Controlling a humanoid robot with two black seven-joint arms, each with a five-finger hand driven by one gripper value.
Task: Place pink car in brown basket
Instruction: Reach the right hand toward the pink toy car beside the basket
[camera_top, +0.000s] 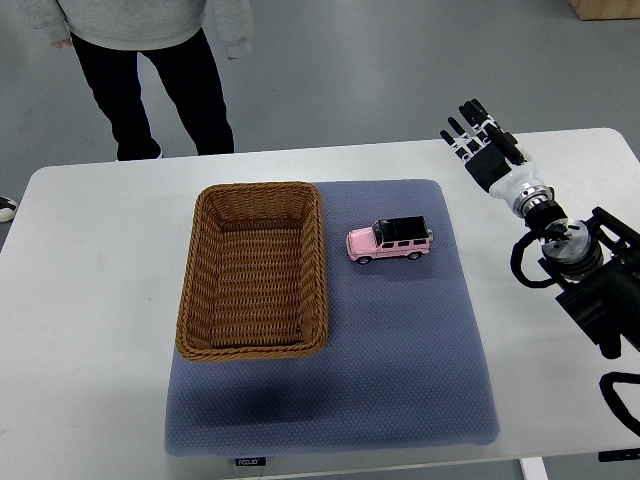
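Note:
A pink toy car (390, 241) with a black roof stands on its wheels on the blue-grey mat (400, 340), just right of the brown wicker basket (196, 270). The basket is rectangular and holds nothing. My right hand (479, 138) is at the table's far right, well up and to the right of the car, with its fingers spread and holding nothing. Its arm comes in from the right edge. The left arm is out of view.
The mat lies on a white table (90, 300). A person in black trousers (150, 90) stands beyond the table's far edge, behind the basket.

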